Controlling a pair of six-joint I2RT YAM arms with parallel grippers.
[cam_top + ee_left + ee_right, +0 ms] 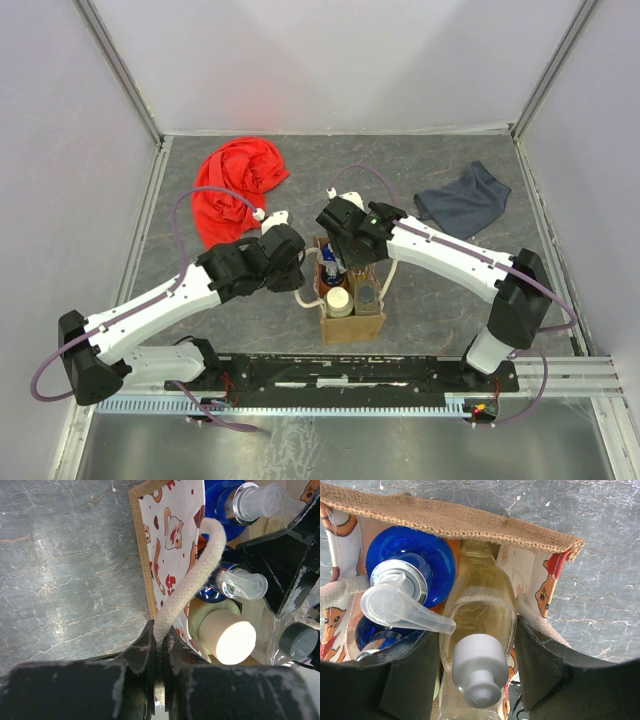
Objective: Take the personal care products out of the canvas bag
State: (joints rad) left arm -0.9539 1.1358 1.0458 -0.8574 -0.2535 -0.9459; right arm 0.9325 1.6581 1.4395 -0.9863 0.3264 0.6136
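The canvas bag [352,330] stands on the table between my arms. My left gripper [298,272] is shut on one cream loop handle [192,575] at the bag's left rim [142,555]. My right gripper [335,262] reaches into the far end of the bag, its fingers closed on either side of the slim clear amber bottle [480,610]. A blue pump bottle [420,555] sits beside it and a second blue bottle [365,630] shows below. The beige white-capped bottle [339,300] and the dark-capped bottle [367,296] stand in the near end.
A red cloth [235,185] lies at the back left. A dark blue-grey cloth [463,198] lies at the back right. White walls enclose the table on three sides. The bag's other handle [540,625] lies against my right gripper's right finger.
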